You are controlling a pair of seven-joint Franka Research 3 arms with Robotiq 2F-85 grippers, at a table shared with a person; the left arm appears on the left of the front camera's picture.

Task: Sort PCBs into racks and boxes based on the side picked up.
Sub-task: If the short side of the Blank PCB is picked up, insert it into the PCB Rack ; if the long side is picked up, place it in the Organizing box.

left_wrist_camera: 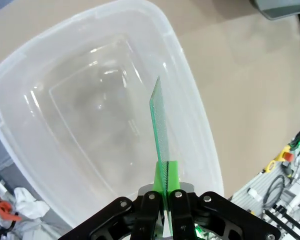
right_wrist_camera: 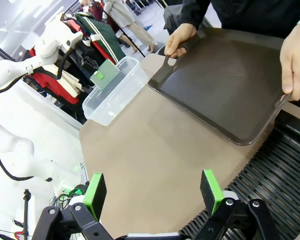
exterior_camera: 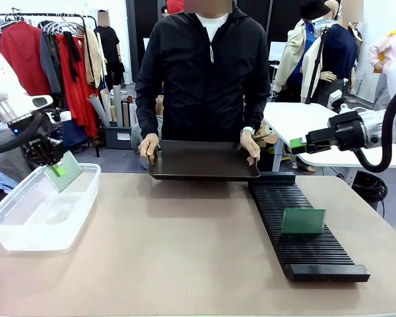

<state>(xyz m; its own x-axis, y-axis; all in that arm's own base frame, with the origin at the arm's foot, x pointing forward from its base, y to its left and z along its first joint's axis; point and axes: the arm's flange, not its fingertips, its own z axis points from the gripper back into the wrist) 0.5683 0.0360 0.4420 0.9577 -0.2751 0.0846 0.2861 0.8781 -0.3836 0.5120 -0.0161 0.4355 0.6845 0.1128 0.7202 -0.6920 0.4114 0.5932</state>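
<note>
PCB (left_wrist_camera: 159, 125) clamped edge-on in left gripper (left_wrist_camera: 164, 186), clear box (left_wrist_camera: 20, 70) directly beneath. Right gripper (right_wrist_camera: 154, 192) spread wide, nothing held, rack (right_wrist_camera: 270, 175) beside it.

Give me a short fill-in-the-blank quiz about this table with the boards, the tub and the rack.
1. The left end effector holds a green PCB above the clear ____.
2. Another PCB stands upright in the black ____.
3. The person's hands hold a dark ____ at the table's far edge.
4. The right end effector's jaws are ____.

Missing words: box; rack; tray; open
</note>
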